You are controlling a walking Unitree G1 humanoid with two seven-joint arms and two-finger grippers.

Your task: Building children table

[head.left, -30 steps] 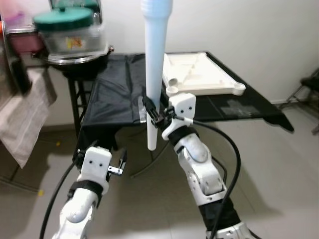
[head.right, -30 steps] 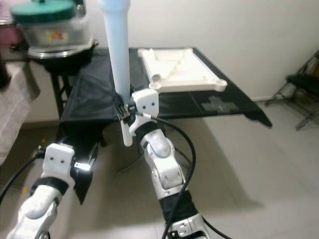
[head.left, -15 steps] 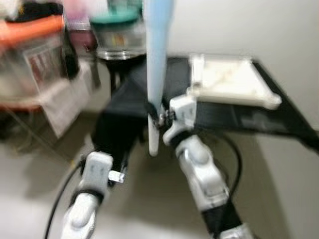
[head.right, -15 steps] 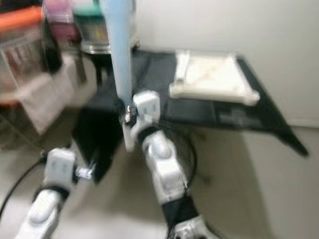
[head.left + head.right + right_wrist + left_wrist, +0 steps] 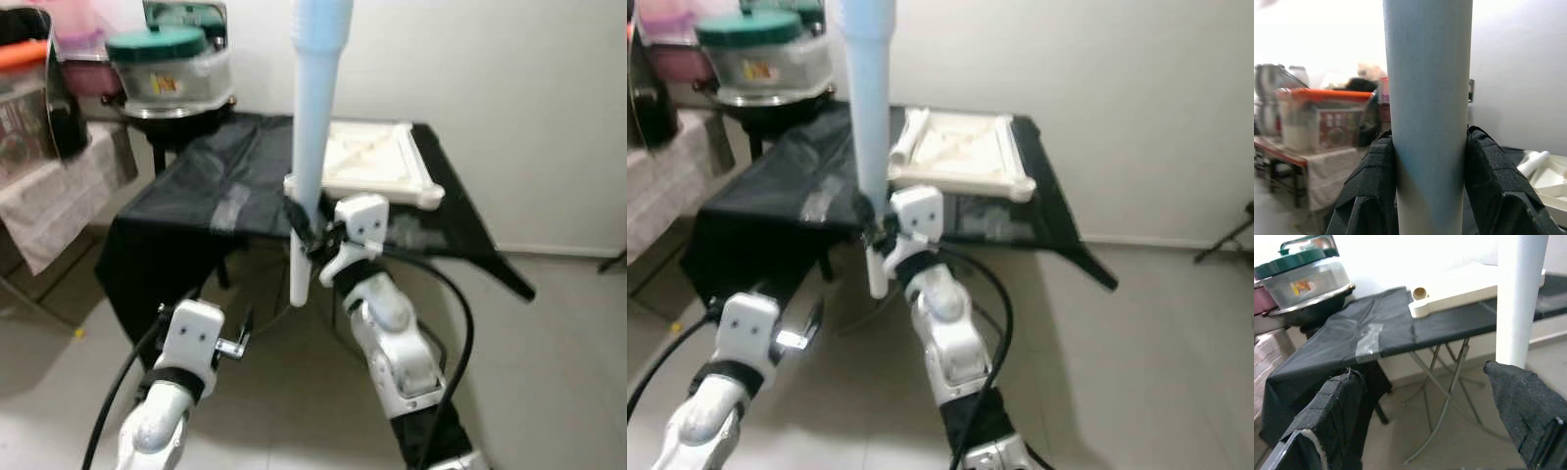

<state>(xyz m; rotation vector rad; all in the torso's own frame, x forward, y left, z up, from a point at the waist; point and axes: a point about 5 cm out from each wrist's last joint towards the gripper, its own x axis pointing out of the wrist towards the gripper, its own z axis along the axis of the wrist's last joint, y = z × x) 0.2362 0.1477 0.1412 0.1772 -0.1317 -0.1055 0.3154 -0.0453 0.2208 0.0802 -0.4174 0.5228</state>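
A pale blue table leg [image 5: 312, 127] stands upright in front of me, with my right gripper [image 5: 303, 221] shut on its lower part. In the right wrist view both black fingers [image 5: 1375, 181] press the leg [image 5: 1427, 98] from either side. Behind it, a white child-table top [image 5: 373, 163] lies upside down on a folding table draped in black cloth [image 5: 225, 191]; one socket [image 5: 1420, 293] shows at its corner. My left gripper [image 5: 241, 336] hangs low at the left, open, with nothing between its fingers [image 5: 1327, 423].
A clear plastic container with a green lid [image 5: 168, 66] sits on a stand at the back left. A cloth-covered rack [image 5: 54, 201] stands further left. The folding table's metal legs [image 5: 1444, 396] cross below it. Pale tiled floor [image 5: 549, 372] lies to the right.
The whole picture has swung and steadied after a blur, so the camera moved. The right gripper still holds the leg upright; the left arm stays low.
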